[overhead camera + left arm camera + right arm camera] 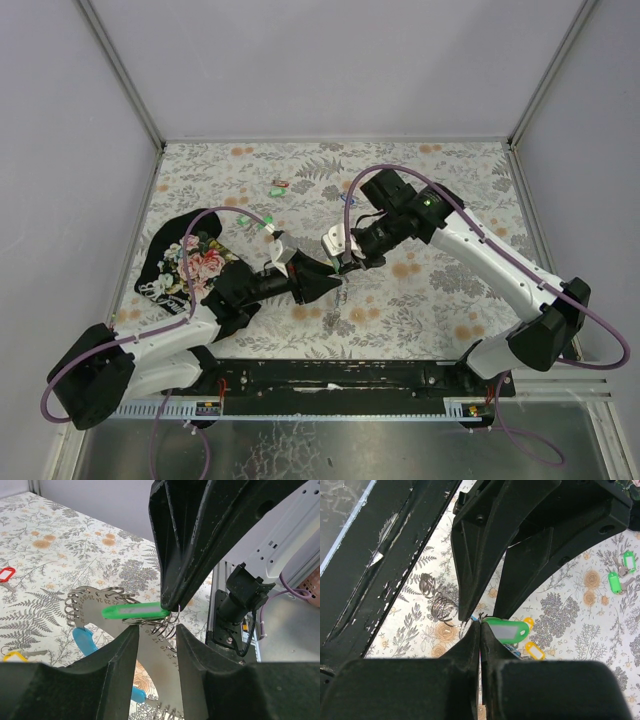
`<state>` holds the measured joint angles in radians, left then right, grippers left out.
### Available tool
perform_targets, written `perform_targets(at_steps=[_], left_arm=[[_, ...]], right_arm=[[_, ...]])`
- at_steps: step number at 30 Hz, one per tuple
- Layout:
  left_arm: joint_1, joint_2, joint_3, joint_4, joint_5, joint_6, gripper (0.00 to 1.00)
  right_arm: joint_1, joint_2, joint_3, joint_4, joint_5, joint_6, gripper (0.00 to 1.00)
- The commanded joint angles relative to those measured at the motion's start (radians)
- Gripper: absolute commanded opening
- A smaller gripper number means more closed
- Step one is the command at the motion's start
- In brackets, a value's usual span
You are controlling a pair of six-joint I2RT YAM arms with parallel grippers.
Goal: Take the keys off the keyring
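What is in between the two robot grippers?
The green key tag sits right between the left gripper and the right gripper. The right wrist view shows it best.

Desk [440,180]: pale covering printed with grey ferns and orange blossoms, walled on three sides. Left side: black floral cloth [170,265], crumpled, lying flat on the print. Far centre: small cluster of red and green tags [281,187]. Mid-desk, right wrist view: yellow tags [535,651] close together; bare wire rings [426,583] linked together, hanging above the desk.
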<state>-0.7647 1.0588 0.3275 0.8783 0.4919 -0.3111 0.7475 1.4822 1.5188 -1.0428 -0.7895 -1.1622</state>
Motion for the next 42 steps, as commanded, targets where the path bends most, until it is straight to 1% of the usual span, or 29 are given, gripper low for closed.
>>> perform_targets(at_steps=[1,5,10,14,17,20,27,35,38,42], left_arm=[[0.005,0.007,-0.005,0.077,-0.010,0.018,0.36],[0.007,0.002,-0.010,0.088,0.022,0.042,0.35],[0.007,-0.009,-0.011,0.080,0.058,0.056,0.29],[0.006,-0.026,-0.011,0.052,0.058,0.069,0.22],[0.006,-0.036,-0.010,0.035,0.055,0.081,0.14],[0.007,-0.041,-0.004,0.021,0.054,0.093,0.01],[0.006,-0.064,-0.012,0.013,0.063,0.110,0.00],[0.007,-0.116,-0.052,0.053,0.013,0.109,0.00],[0.007,-0.121,-0.056,0.057,0.001,0.108,0.00],[0.007,-0.122,-0.071,0.108,-0.026,0.083,0.00]], right_arm=[[0.016,0.001,0.059,0.003,-0.029,0.024,0.00],[0.019,0.005,0.063,-0.006,-0.045,0.022,0.00],[0.019,0.009,0.070,-0.006,-0.041,0.020,0.00],[0.019,0.009,0.073,-0.009,-0.033,0.021,0.00],[0.020,0.009,0.075,-0.014,-0.031,0.016,0.00],[0.020,0.007,0.072,-0.018,-0.028,0.013,0.00],[0.019,-0.001,0.073,-0.019,0.044,0.004,0.00],[0.019,-0.016,0.062,-0.021,0.137,-0.010,0.00],[0.019,-0.022,0.038,-0.011,0.146,-0.009,0.00],[0.019,-0.031,-0.018,0.016,0.098,0.005,0.00]])
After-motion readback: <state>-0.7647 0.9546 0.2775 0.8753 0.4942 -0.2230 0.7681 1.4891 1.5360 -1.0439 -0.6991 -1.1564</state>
